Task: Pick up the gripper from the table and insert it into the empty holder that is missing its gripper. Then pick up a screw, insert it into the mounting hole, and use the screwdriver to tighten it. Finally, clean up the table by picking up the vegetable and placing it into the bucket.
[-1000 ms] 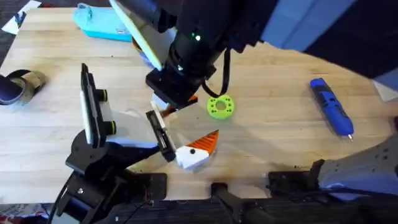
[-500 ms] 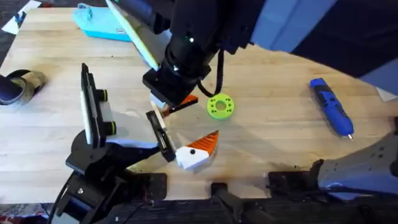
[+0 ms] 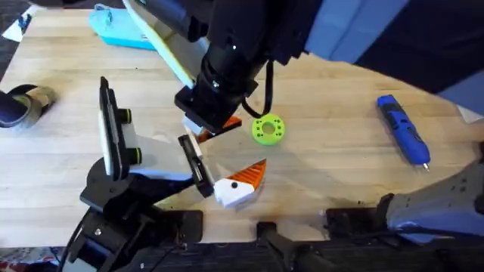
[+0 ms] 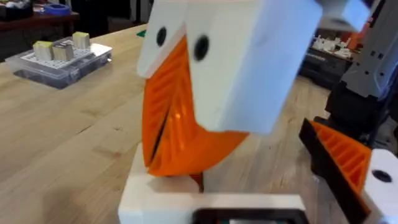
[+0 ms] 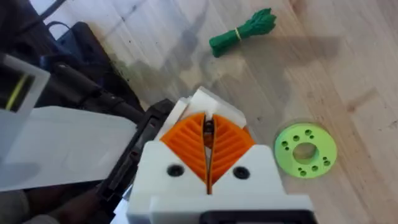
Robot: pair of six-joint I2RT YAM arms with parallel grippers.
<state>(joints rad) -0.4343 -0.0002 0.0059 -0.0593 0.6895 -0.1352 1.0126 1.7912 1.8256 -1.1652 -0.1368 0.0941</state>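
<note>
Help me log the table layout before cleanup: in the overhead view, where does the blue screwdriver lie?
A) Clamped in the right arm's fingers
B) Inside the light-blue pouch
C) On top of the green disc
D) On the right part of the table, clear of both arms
D: the blue screwdriver lies alone on the bare wood at the right, apart from the green disc.

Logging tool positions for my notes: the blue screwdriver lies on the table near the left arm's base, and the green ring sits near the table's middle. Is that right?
Not quite. The blue screwdriver lies on the table's right side, nearer the right arm's base, as the overhead view shows. The green ring does sit near the table's middle.
</note>
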